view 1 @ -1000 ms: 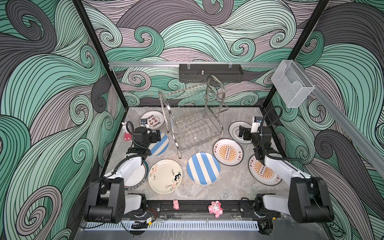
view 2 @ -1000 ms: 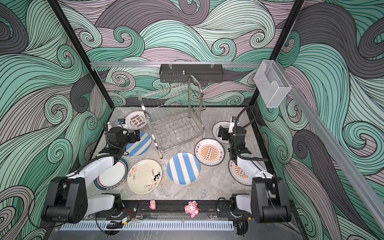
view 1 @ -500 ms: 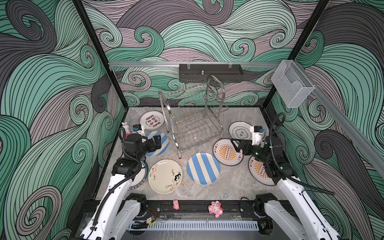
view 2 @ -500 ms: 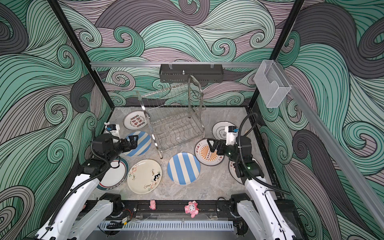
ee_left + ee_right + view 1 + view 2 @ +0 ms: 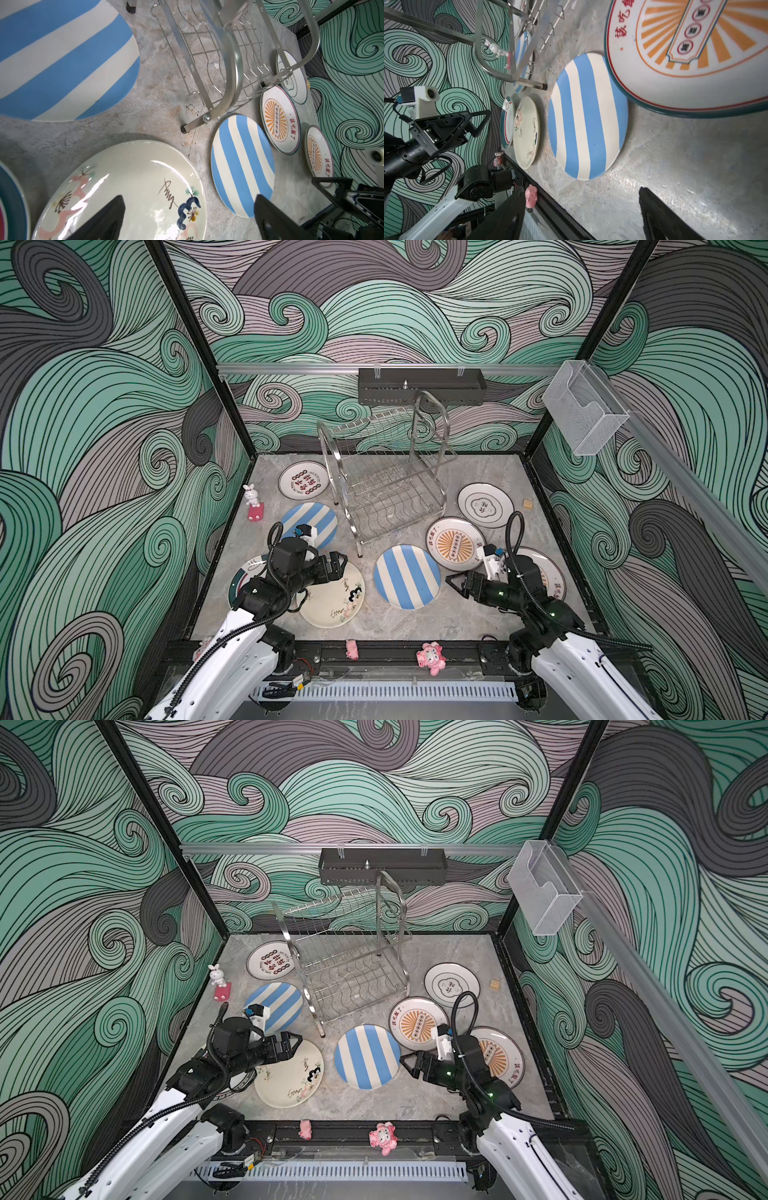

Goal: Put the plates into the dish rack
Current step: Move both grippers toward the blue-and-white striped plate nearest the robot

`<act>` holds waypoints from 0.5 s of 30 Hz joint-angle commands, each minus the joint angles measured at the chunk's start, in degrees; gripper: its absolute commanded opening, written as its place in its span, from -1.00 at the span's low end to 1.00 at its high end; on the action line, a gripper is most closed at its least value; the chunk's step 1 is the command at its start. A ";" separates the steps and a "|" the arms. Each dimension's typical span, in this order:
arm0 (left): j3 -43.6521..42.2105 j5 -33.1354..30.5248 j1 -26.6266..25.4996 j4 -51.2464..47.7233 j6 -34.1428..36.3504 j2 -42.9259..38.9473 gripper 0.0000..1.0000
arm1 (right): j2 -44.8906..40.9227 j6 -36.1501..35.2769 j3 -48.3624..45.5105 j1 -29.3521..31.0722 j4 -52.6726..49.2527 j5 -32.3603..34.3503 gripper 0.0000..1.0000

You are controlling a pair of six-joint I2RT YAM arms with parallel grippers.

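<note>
A: Any writing you can read?
B: Yes. Red characters 該吃飯了 run along the rim of the sunburst plate (image 5: 279,120) and of the other sunburst plate (image 5: 319,154).
A: Elsewhere?
B: The lettered plate (image 5: 304,480) at the back left corner of the table (image 5: 415,622) and the cloud plate (image 5: 485,505) carry characters too small to read. The scrawl on the cream plate (image 5: 135,176) is illegible.

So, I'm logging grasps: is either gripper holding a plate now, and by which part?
Nothing is held. The left gripper is open above the cream plate; the right gripper is open beside the striped plate, with nothing between its jaws.
</note>
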 commanded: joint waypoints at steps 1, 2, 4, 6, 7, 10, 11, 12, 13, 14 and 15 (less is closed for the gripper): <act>-0.54 -1.01 -3.47 0.32 -1.59 0.38 0.97 | 1.27 5.26 -1.17 3.47 3.49 3.73 0.66; -0.58 -1.67 -4.61 0.25 -1.51 0.48 0.97 | 2.04 5.13 -0.99 4.61 3.51 5.59 0.66; -0.71 -3.76 -7.31 0.19 -1.46 0.40 0.97 | 4.42 4.96 -1.09 6.39 5.10 8.50 0.67; -1.18 -4.65 -9.80 1.45 -0.85 0.45 0.97 | 7.52 5.32 -1.76 7.08 8.71 8.84 0.67; -1.29 -4.91 -10.94 1.98 -0.80 0.70 0.97 | 9.58 5.42 -1.99 7.33 10.61 8.84 0.67; -1.06 -7.14 -14.25 2.43 -1.11 2.63 0.97 | 15.54 4.57 -1.16 7.44 13.45 8.67 0.66; -0.86 -8.61 -15.48 1.99 -1.40 3.36 0.97 | 17.14 4.26 -0.89 7.45 14.39 8.57 0.66; -0.61 -9.63 -17.05 2.24 -1.18 4.05 0.97 | 18.80 4.12 -0.55 7.48 15.65 8.26 0.65; -0.50 -10.65 -18.48 2.55 -1.18 4.64 0.97 | 20.23 4.15 -0.42 7.59 17.03 8.06 0.65; -0.57 -11.21 -19.58 3.17 -1.33 5.25 0.97 | 21.50 4.14 -0.28 7.63 18.13 7.97 0.64; -0.82 -11.13 -20.70 4.73 -1.33 5.85 0.97 | 22.73 3.99 -0.03 7.74 18.96 7.97 0.64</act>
